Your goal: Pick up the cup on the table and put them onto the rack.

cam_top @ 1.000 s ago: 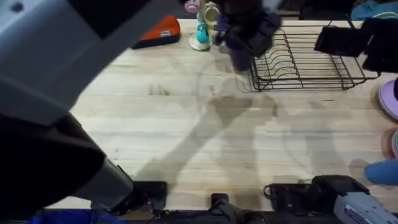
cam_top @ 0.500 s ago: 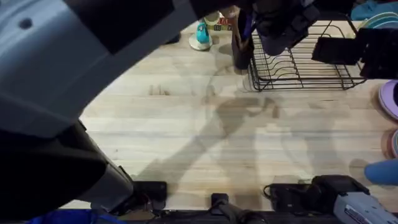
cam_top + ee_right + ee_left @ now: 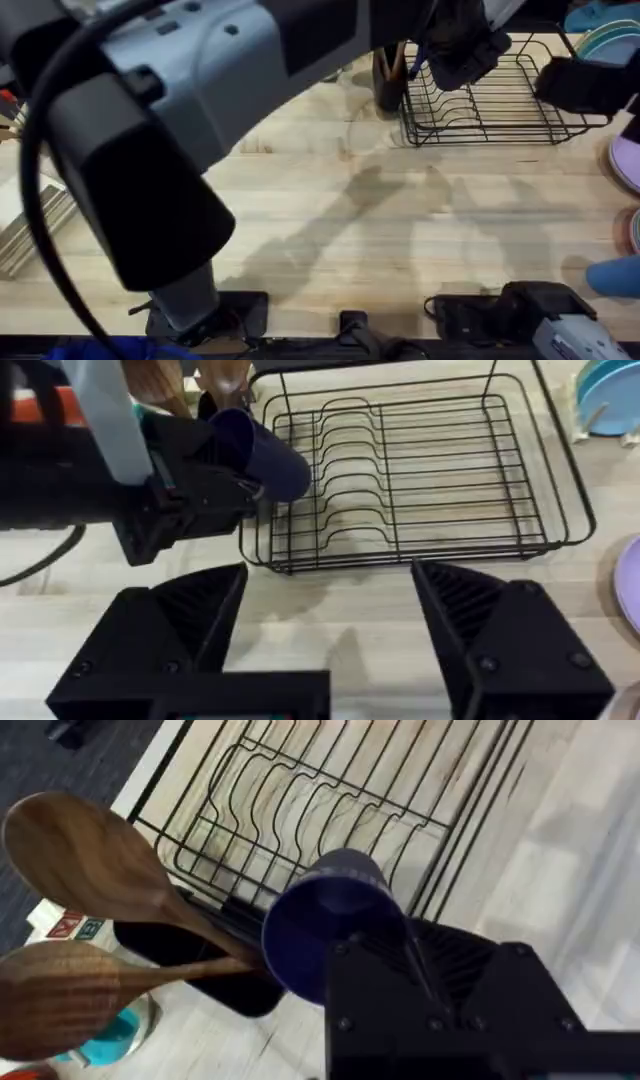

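1. One cup (image 3: 262,452), dark navy with a brighter blue inside, is being held off the bench (image 3: 330,230) by the left gripper (image 3: 235,475), whose jaws are clamping its wall.
2. It is lying tilted in that grip, its mouth pointing toward the left wrist camera (image 3: 335,925) and its base hanging over the near corner of the rack (image 3: 420,470).
3. Whether the cup is touching the wires cannot be told from these views.
4. Just beside the cup, two wooden spoons (image 3: 90,910) are standing in a dark utensil holder (image 3: 390,85) at the rack's end.
5. Seen from overhead, the rack (image 3: 490,100) is sitting at the far right of the bench, with its upright plate-slot wires bare.
6. Reaching from the lower left across the middle, the left arm (image 3: 200,110) is looming large and grey under the overhead camera.
7. Opposite the rack's long side, the right gripper (image 3: 330,630) is hovering above the bench with its jaws spread wide and nothing between them.
8. Off the rack's far corner, a stack of blue plates (image 3: 605,400) is resting, and a lilac plate (image 3: 628,160) is lying at the bench's right edge.
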